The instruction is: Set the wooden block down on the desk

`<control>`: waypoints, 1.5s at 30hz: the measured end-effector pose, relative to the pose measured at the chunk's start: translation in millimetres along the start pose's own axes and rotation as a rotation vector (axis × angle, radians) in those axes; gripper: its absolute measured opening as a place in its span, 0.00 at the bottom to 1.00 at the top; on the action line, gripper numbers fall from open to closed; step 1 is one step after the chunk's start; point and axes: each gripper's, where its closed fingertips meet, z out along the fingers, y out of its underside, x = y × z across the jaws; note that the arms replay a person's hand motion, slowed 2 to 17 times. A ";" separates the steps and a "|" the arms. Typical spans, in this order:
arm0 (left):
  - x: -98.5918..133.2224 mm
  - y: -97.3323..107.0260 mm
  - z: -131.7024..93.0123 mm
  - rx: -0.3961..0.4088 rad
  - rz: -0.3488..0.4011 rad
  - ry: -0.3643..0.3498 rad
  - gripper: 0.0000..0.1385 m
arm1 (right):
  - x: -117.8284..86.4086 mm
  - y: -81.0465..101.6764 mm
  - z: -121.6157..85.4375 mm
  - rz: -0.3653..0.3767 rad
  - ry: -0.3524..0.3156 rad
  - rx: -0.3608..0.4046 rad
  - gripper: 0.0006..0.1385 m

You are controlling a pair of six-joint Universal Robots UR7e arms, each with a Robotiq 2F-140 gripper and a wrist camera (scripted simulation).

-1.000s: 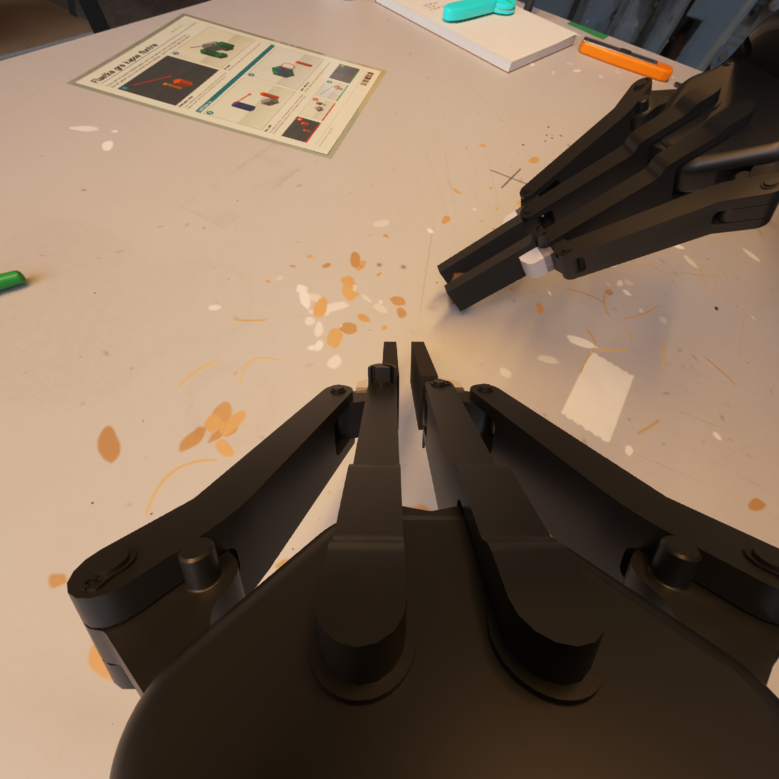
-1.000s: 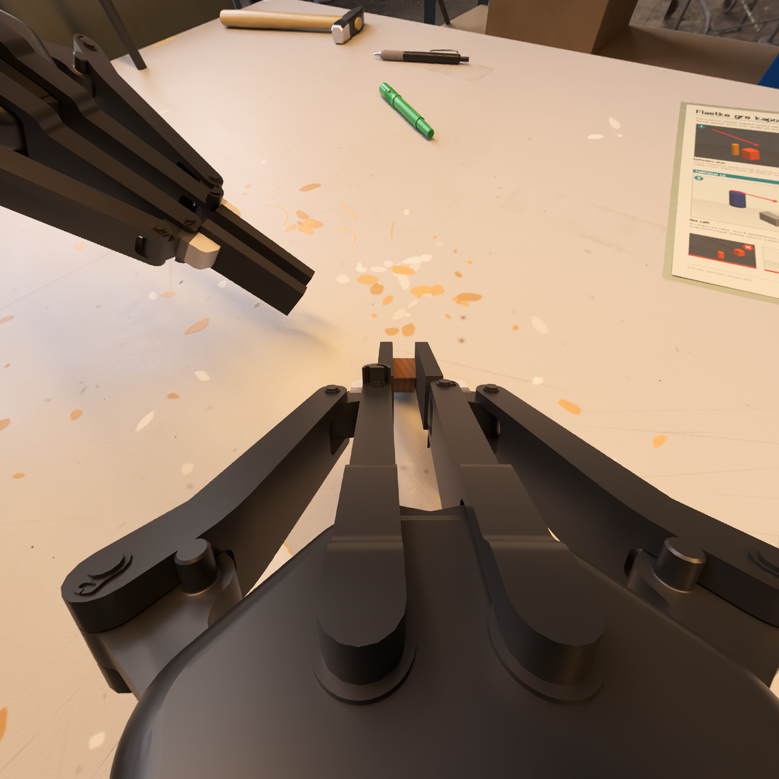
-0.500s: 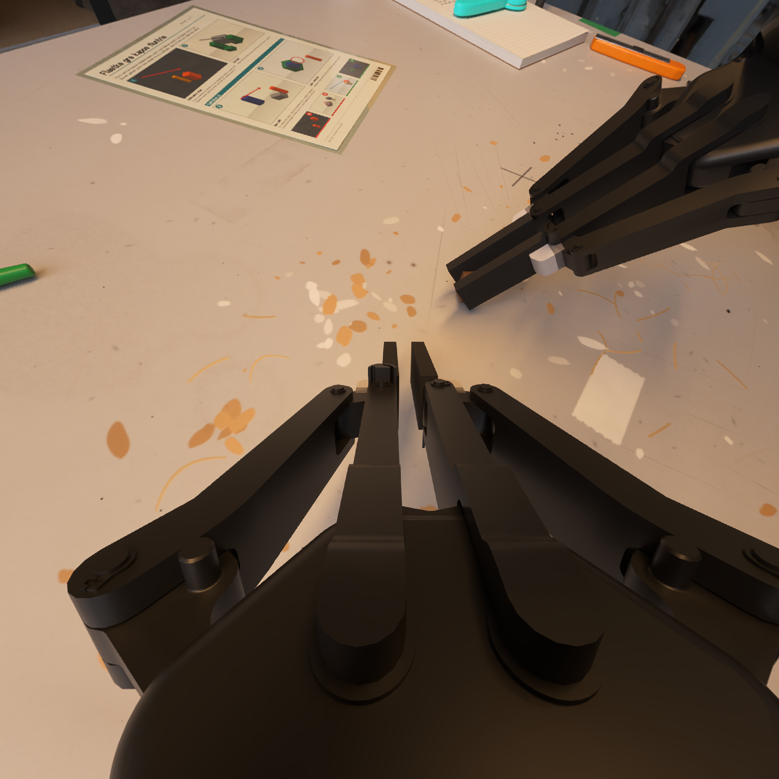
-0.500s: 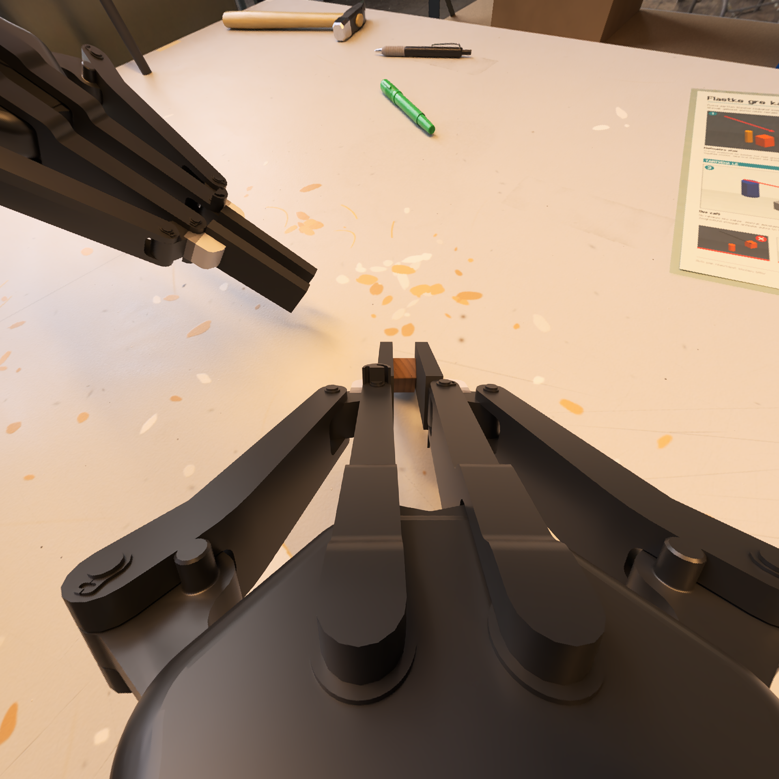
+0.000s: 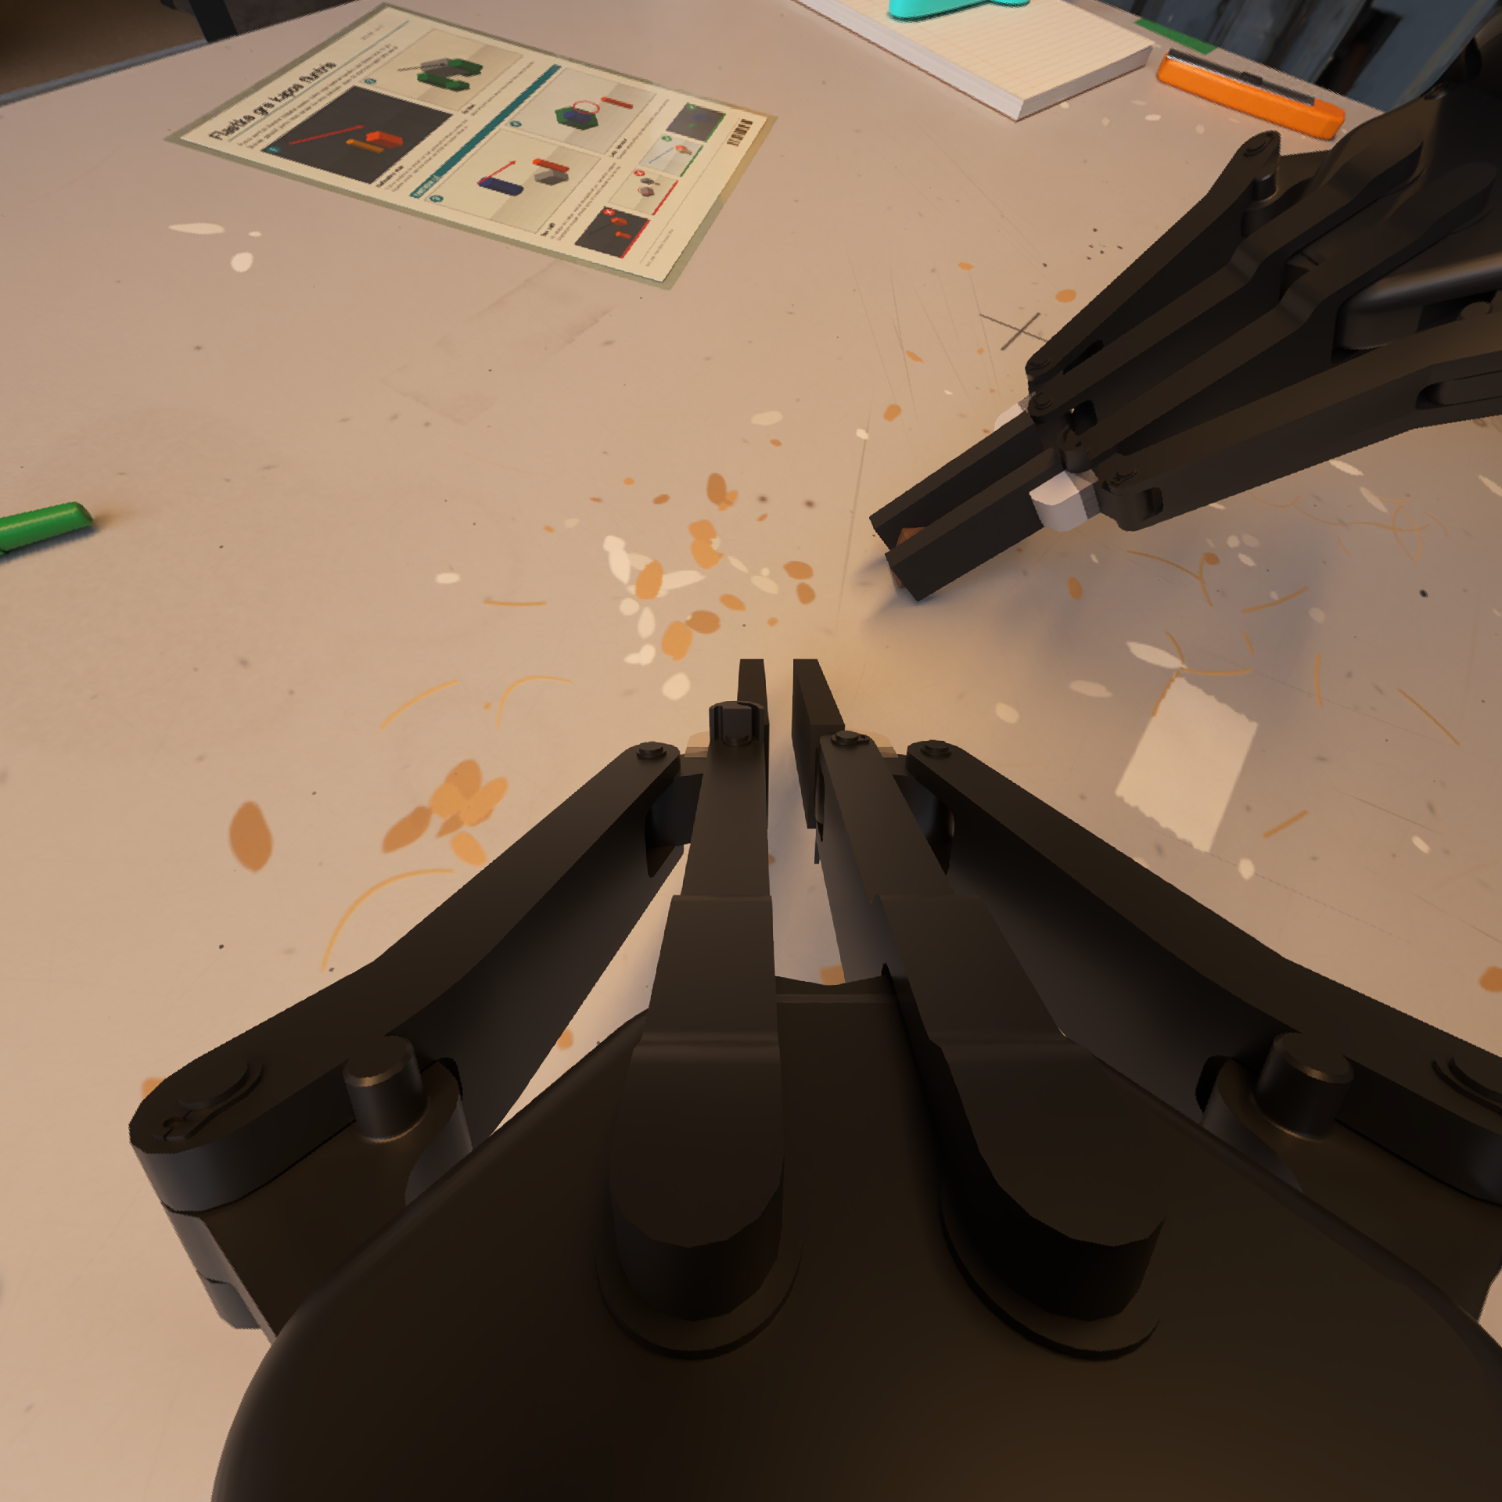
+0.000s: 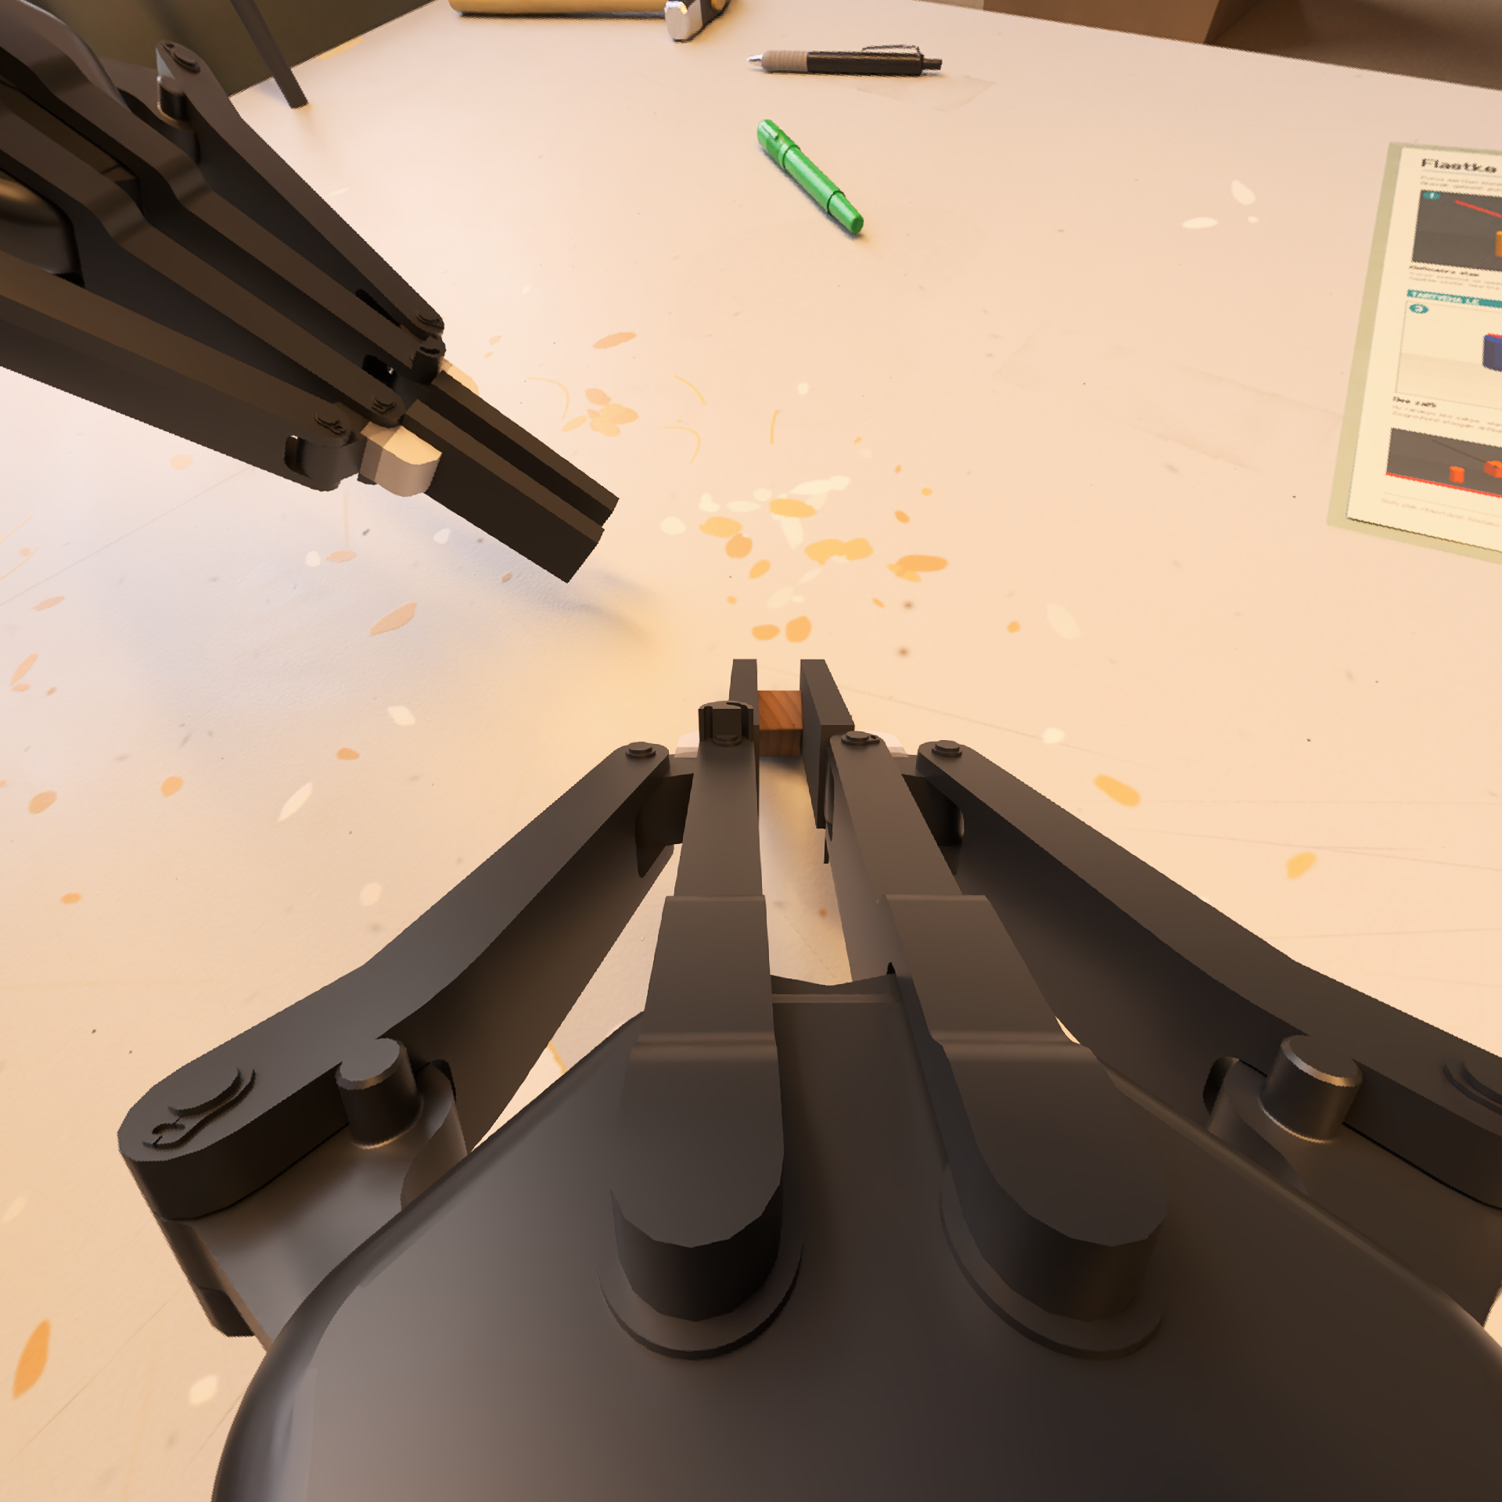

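Pale and speckled with orange and white flecks, the surface (image 6: 1057, 406) runs out past both sets of fingers, and most things along its far edge are cut off by the frame.

From the right wrist view, the right gripper (image 6: 779, 679) has its fingers (image 6: 817, 691) clenched on the wooden block (image 6: 780, 719), a small brown cube pinched just behind the tips. Its underside is hidden, so I cannot tell whether it touches the surface or hangs just above it. From the left wrist view only a sliver of the wooden block (image 5: 906, 536) peeks between the right gripper (image 5: 898, 561) tips, which sit low over their own shadow.

The left gripper (image 5: 779, 679) is drawn nearly closed with a thin slit between its fingers and nothing in them; seen from the other side, the left gripper (image 6: 589, 540) hovers left of the block, apart from it.

Beyond the right fingers lies a green marker (image 6: 809, 175), and farther off a black pen (image 6: 845, 61). A hammer (image 6: 585, 6) is clipped at the top edge, only part of its handle and head showing. To the right an instruction sheet (image 6: 1430, 349) is cut by the frame. From the left view, an orange tool (image 5: 1248, 93) and a notepad (image 5: 1000, 49) lie beyond the right arm, with a teal thing on the notepad mostly out of frame.
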 end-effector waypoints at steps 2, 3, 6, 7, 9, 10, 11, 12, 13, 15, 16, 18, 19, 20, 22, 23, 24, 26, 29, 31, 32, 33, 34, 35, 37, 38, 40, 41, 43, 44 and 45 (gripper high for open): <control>-0.3 0.4 -0.1 0.000 -0.002 0.000 0.07 | -0.4 0.2 0.0 -0.004 0.000 0.000 0.10; -0.5 0.6 -0.2 0.000 -0.004 -0.001 0.07 | -0.4 0.2 -0.1 -0.005 0.000 0.000 0.10; -1.1 1.2 -0.5 -0.002 -0.005 -0.004 0.07 | -1.2 0.4 -0.1 -0.007 -0.004 0.000 0.10; -1.2 1.5 -0.5 -0.004 -0.005 -0.006 0.07 | -1.6 0.5 -0.2 -0.009 -0.007 0.000 0.10; -1.5 2.3 -0.7 -0.008 -0.004 -0.010 0.07 | -2.6 0.6 -0.2 -0.015 -0.012 -0.001 0.10; -1.6 2.7 -0.9 -0.011 -0.002 -0.013 0.07 | -3.0 0.7 -0.2 -0.018 -0.013 -0.001 0.10; -1.7 3.1 -1.1 -0.013 -0.001 -0.015 0.07 | -3.3 0.9 -0.2 -0.021 -0.014 -0.001 0.10; -1.7 3.6 -1.3 -0.015 0.001 -0.018 0.07 | -3.6 1.0 -0.3 -0.024 -0.014 -0.002 0.10; -1.7 4.1 -1.7 -0.018 0.004 -0.022 0.07 | -4.0 1.0 -0.3 -0.028 -0.015 -0.002 0.10; -1.5 5.1 -2.5 -0.021 0.009 -0.029 0.07 | -5.6 1.1 0.0 -0.037 -0.020 -0.003 0.10; -1.3 5.6 -3.0 -0.022 0.011 -0.032 0.07 | -6.3 1.2 0.1 -0.043 -0.022 -0.003 0.10; -0.8 6.4 -4.3 -0.021 0.015 -0.039 0.07 | -7.2 1.4 0.1 -0.055 -0.023 -0.004 0.10; -0.4 6.7 -5.0 -0.020 0.016 -0.041 0.07 | -7.6 1.5 0.2 -0.060 -0.023 -0.005 0.10; 0.4 7.0 -5.6 -0.019 0.016 -0.041 0.07 | -8.3 1.6 0.3 -0.065 -0.024 -0.005 0.10; 2.3 7.4 -7.1 -0.015 0.015 -0.040 0.07 | -9.8 1.7 0.6 -0.075 -0.026 -0.006 0.10; 3.2 7.6 -8.0 -0.013 0.014 -0.039 0.07 | -10.4 1.8 0.6 -0.080 -0.027 -0.006 0.10; 3.9 7.7 -8.9 -0.011 0.013 -0.039 0.07 | -10.8 1.9 0.6 -0.085 -0.027 -0.007 0.10; 5.1 7.9 -11.0 -0.005 0.011 -0.040 0.07 | -11.9 2.1 0.5 -0.093 -0.029 -0.007 0.10; 7.7 8.1 -13.9 0.004 0.012 -0.037 0.07 | -14.2 2.7 0.5 -0.102 -0.035 -0.009 0.10; 10.1 8.1 -15.6 0.011 0.014 -0.030 0.07 | -15.1 2.9 0.4 -0.106 -0.036 -0.009 0.10; 11.6 7.9 -16.2 0.016 0.015 -0.026 0.07 | -15.7 3.0 0.3 -0.109 -0.036 -0.009 0.10; 13.2 7.7 -16.8 0.020 0.017 -0.020 0.07 | -16.3 3.1 0.3 -0.113 -0.037 -0.009 0.10; 15.2 7.5 -17.1 0.025 0.019 -0.013 0.07 | -17.2 3.3 0.2 -0.118 -0.039 -0.010 0.10; 17.4 7.3 -17.3 0.029 0.022 -0.005 0.08 | -18.1 3.5 0.3 -0.123 -0.040 -0.010 0.10; 22.4 7.1 -17.2 0.037 0.029 0.014 0.08 | -19.9 3.9 0.2 -0.135 -0.042 -0.010 0.10; 25.2 6.9 -16.8 0.041 0.035 0.024 0.08 | -20.3 4.1 0.1 -0.140 -0.042 -0.010 0.10; 31.6 6.5 -15.5 0.047 0.051 0.046 0.08 | -20.8 4.3 -0.2 -0.150 -0.043 -0.010 0.10; 35.1 6.3 -14.5 0.049 0.061 0.056 0.08 | -21.5 4.6 -0.4 -0.154 -0.045 -0.011 0.10; 42.1 5.9 -11.8 0.051 0.085 0.075 0.08 | -22.9 5.3 -0.8 -0.160 -0.053 -0.012 0.10; 45.4 5.8 -10.2 0.050 0.098 0.082 0.09 | -23.3 5.4 -1.1 -0.161 -0.057 -0.012 0.10; 48.6 5.8 -8.2 0.048 0.111 0.088 0.09 | -23.5 5.6 -1.5 -0.161 -0.060 -0.012 0.10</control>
